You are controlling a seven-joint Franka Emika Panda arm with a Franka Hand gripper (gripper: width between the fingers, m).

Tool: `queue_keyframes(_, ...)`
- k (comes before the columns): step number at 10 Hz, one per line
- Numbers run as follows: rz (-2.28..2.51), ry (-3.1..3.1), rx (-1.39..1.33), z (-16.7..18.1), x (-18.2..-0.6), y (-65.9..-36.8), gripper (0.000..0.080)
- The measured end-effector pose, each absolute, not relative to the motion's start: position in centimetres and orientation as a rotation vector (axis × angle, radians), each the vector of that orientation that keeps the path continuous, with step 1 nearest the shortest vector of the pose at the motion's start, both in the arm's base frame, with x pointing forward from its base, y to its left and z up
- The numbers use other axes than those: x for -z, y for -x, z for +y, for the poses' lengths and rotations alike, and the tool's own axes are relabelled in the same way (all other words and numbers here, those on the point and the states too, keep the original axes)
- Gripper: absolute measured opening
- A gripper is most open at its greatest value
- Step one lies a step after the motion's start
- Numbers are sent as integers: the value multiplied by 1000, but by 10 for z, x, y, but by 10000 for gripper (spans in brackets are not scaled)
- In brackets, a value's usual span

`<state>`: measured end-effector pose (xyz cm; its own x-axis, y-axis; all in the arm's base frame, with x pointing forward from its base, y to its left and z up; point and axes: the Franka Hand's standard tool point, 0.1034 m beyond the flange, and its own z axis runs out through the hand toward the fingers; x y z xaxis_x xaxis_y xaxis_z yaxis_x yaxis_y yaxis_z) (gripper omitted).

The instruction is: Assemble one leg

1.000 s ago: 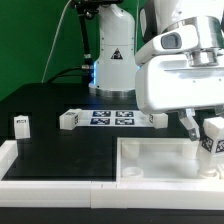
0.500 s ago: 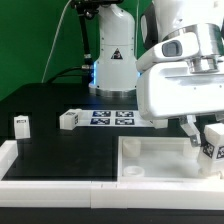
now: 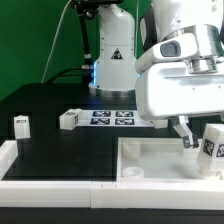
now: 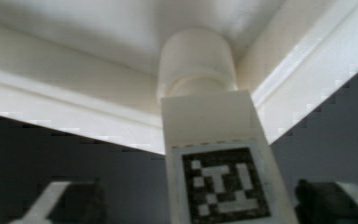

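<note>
A white leg (image 3: pixel 213 142) with a black-and-white tag stands slightly tilted at the near corner of the large white panel (image 3: pixel 150 160), at the exterior view's right. My gripper (image 3: pixel 200 138) hangs over it, one dark finger (image 3: pixel 186 136) showing beside the leg. In the wrist view the leg (image 4: pixel 208 130) stands between the two fingers (image 4: pixel 60 200), its round end against the panel's corner (image 4: pixel 87 70). A gap shows on each side of it, so my gripper (image 4: pixel 197 200) is open around the leg. Three more legs stand on the black table, one at the left (image 3: pixel 21 124) and one at each end of the marker board.
The marker board (image 3: pixel 112 118) lies flat on the table behind the panel. A white raised rim (image 3: pixel 10 160) runs along the table's front and left side. The robot's base (image 3: pixel 112 60) stands at the back, before a green backdrop.
The gripper body has lowered slightly. The leg now sits a little lower and further toward the exterior view's right, with more gap to the visible finger.
</note>
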<state>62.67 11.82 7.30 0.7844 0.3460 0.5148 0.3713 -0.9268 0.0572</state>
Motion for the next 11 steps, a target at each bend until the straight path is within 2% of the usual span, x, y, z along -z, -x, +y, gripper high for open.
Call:
queue_keyframes(1, -588, 2923, 829, 118, -73, -627, 614)
queue_keyframes(3, -588, 2923, 829, 118, -73, -627, 642)
queue_keyframes(6, -588, 2923, 830, 118, -73, -627, 649)
queue_keyframes(9, -613, 2916, 835, 125, -100, -631, 649)
queue_keyframes(11, -626, 2922, 777, 129, -100, -630, 649)
